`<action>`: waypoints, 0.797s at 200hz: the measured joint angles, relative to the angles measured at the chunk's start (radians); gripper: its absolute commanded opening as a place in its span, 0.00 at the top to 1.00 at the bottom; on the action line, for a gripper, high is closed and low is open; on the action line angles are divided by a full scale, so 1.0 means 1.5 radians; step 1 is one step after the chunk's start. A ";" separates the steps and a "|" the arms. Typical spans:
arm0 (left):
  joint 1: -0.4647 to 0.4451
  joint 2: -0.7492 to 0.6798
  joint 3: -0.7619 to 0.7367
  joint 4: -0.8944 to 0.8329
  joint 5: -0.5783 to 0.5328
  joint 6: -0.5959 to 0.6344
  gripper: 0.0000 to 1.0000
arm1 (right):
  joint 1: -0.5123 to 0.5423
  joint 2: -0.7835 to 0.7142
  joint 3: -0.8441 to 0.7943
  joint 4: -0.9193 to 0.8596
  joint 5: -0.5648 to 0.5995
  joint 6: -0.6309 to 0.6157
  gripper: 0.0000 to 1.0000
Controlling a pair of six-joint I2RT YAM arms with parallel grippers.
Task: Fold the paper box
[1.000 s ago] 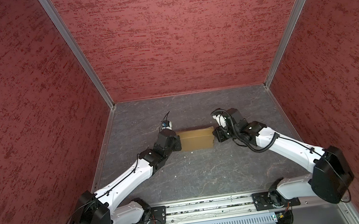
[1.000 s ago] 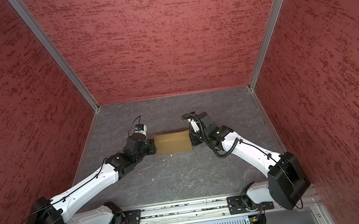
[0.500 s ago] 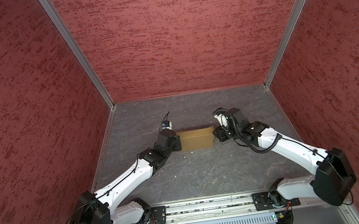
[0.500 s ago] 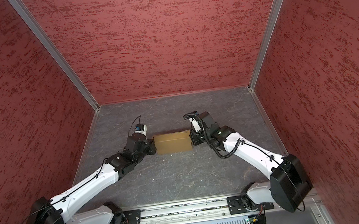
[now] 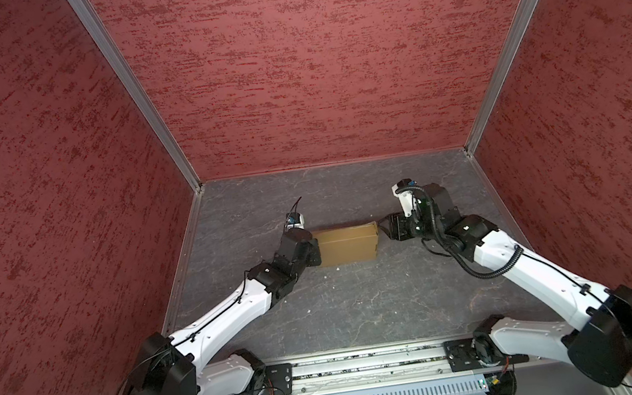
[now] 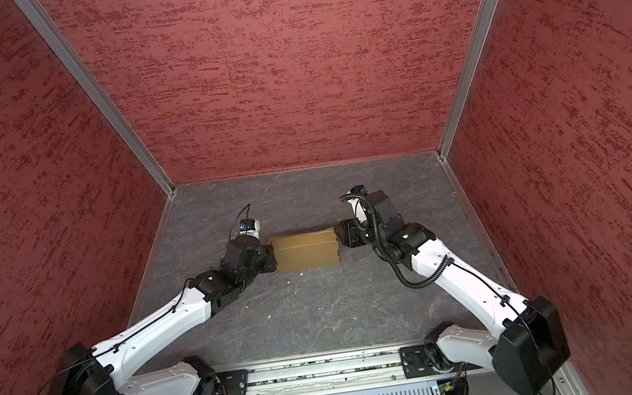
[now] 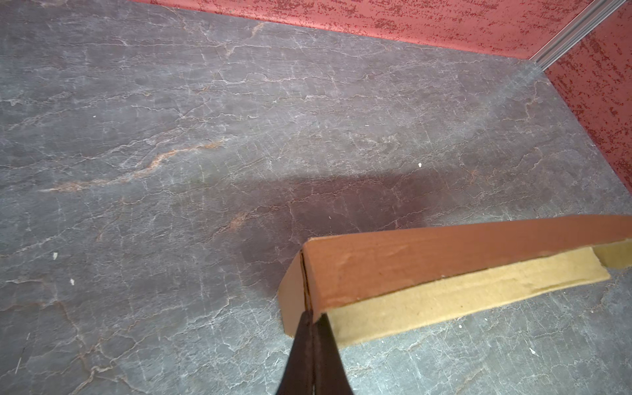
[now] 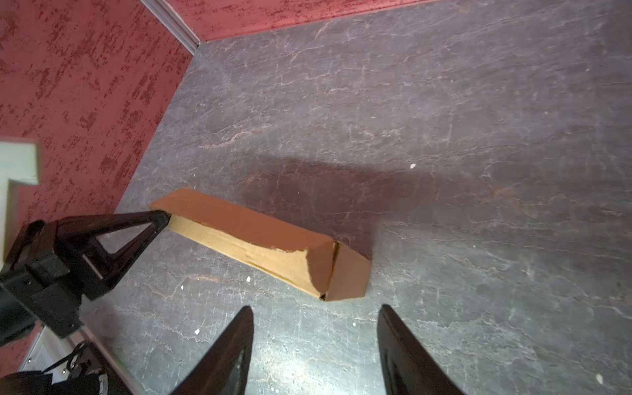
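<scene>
Likely a lab test booth: red textured walls (image 5: 307, 61), aluminium posts (image 5: 133, 90), grey floor (image 5: 363, 305).

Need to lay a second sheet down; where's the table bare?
Bare: strip between box and back wall; wider patch between box and rail, flanked by left arm and right arm. Crowded: box's ends, at left gripper and right gripper.

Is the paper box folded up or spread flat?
Partly folded: the paper box isn't closed yet, with gaps at the end and the left gripper still holding its edge; one lid edge looks ragged.
</scene>
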 measured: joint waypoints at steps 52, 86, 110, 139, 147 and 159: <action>-0.014 0.009 0.000 0.010 -0.023 -0.007 1.00 | -0.013 0.000 -0.043 0.071 0.001 0.166 0.32; -0.021 0.020 0.002 0.022 -0.035 -0.007 1.00 | -0.013 0.010 -0.048 0.108 -0.003 0.253 0.32; -0.023 0.026 0.002 0.032 -0.038 -0.007 1.00 | -0.013 0.024 -0.048 0.127 -0.008 0.288 0.34; -0.025 0.030 0.002 0.039 -0.039 -0.007 1.00 | -0.013 0.045 -0.048 0.141 -0.018 0.308 0.36; -0.025 0.031 0.002 0.040 -0.039 -0.007 1.00 | -0.013 0.050 -0.048 0.145 -0.020 0.312 0.37; -0.025 0.032 0.002 0.042 -0.039 -0.007 1.00 | -0.013 0.055 -0.048 0.151 -0.025 0.317 0.37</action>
